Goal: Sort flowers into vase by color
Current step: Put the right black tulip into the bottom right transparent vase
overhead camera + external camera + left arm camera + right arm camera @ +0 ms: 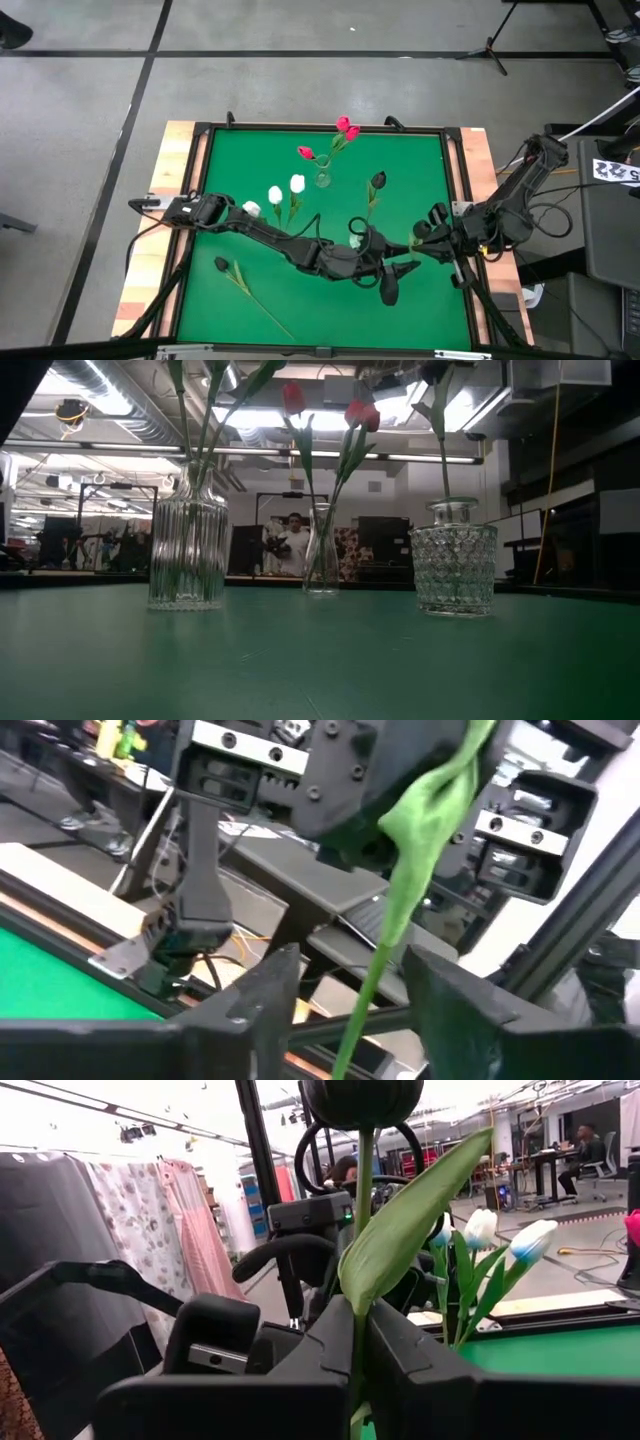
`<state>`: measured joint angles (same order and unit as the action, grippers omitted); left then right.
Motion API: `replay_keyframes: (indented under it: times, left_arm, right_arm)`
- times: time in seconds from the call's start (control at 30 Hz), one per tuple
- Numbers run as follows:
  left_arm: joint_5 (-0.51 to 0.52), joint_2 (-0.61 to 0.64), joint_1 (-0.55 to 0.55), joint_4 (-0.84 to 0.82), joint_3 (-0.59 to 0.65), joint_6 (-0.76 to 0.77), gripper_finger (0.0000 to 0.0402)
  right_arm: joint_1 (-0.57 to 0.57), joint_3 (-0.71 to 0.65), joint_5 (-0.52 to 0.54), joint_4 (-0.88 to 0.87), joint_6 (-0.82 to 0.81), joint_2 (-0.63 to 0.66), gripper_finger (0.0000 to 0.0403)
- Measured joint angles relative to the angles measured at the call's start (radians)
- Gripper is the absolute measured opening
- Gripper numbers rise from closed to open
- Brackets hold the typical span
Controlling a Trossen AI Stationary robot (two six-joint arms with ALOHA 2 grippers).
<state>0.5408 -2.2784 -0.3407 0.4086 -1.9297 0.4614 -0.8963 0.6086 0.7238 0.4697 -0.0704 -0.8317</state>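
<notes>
On the mat [250,310], three vases are placed in a row: the left vase [188,550] holds tulips [286,190], the middle vase [321,550] is set farther back, and the right vase [454,558] holds one tulip [377,182]. One flower [238,281] is laid near the front left corner. At the front right, a stem [400,910] is held by the right gripper, left gripper [400,272] beside right gripper [425,232]

Flowers [345,128] vased by colour (one black [222,265] flat).
</notes>
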Motion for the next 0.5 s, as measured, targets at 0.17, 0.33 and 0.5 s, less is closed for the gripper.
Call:
replay_keyframes:
  times: [0.17,0.33,0.5]
  left_arm:
    - [-0.006,0.0,0.001,-0.001,0.0,-0.02,0.0107]
    - [-0.011,0.0,0.0,-0.001,0.0,-0.027,0.0022]
    - [0.016,0.0,-0.006,-0.003,0.0,-0.04,0.0013]
  right_arm:
    - [0.0,0.0,0.001,0.005,0.0,0.0,0.001]
    - [0.0,0.0,0.004,0.003,-0.001,0.0,0.001]
    - [0.0,0.0,0.007,0.003,0.008,0.001,0.0014]
